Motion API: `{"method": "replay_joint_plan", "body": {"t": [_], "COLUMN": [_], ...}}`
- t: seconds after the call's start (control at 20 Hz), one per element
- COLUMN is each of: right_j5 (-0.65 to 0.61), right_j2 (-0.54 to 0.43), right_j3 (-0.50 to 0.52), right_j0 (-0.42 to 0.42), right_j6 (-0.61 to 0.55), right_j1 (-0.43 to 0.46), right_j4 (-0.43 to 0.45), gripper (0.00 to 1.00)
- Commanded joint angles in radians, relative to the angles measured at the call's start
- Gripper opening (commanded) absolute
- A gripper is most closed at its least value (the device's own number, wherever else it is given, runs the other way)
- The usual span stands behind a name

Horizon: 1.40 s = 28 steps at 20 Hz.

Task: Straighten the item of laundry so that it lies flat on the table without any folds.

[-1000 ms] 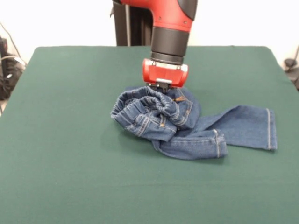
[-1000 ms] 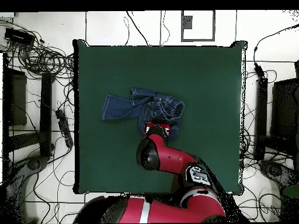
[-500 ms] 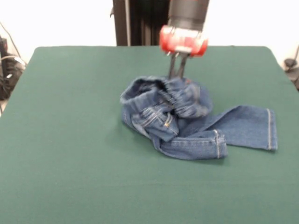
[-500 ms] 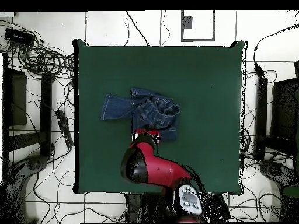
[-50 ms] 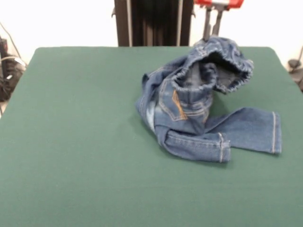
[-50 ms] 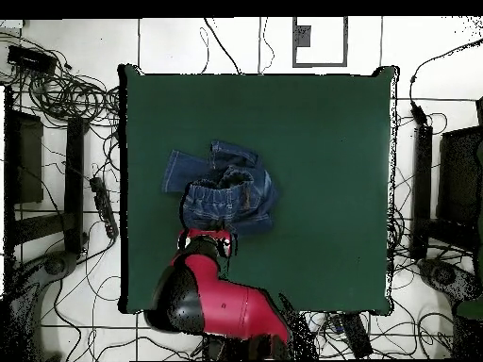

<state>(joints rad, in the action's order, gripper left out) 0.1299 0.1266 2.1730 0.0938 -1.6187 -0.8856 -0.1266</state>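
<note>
Gripping the jeans (image 5: 199, 94) by the far waistband, gripper (image 5: 211, 29) clenched, legs resting on the table (image 5: 71, 142); risking slippage or refolding if dragged unevenly.

the raised jeans (image 5: 199, 90) hanging from the pincer (image 5: 212, 29) block the counter's (image 5: 71, 142) middle-right in the front view, while bare green counter lies open all around them.

White tiled floor (image 6: 236, 45) is surrounding my station; black cables (image 6: 66, 94) are lying tangled along one side. Plain white wall (image 5: 66, 21) is showing behind, evenly lit.
</note>
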Motion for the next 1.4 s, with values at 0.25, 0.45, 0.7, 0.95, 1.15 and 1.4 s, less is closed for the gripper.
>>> {"method": "replay_joint_plan", "body": {"t": [0.25,0.45,0.7,0.95,1.15,1.4], "right_j5": [-0.115,-0.118,-0.203,-0.484,-0.627,-0.725], "right_j2": [0.014,-0.001,0.09,0.354,0.438,0.492], "right_j3": [0.102,0.13,0.128,0.029,-0.03,-0.096], "right_j0": [0.126,0.117,0.166,0.358,0.409,0.431], "right_j6": [-0.33,-0.325,-0.299,-0.347,-0.371,-0.364], "right_j1": [-0.087,-0.119,-0.169,-0.258,-0.308,-0.325], "right_j4": [-0.163,-0.174,-0.202,-0.16,-0.119,-0.098], "gripper": [0.0,0.0,0.0,0.0,0.0,0.0]}}
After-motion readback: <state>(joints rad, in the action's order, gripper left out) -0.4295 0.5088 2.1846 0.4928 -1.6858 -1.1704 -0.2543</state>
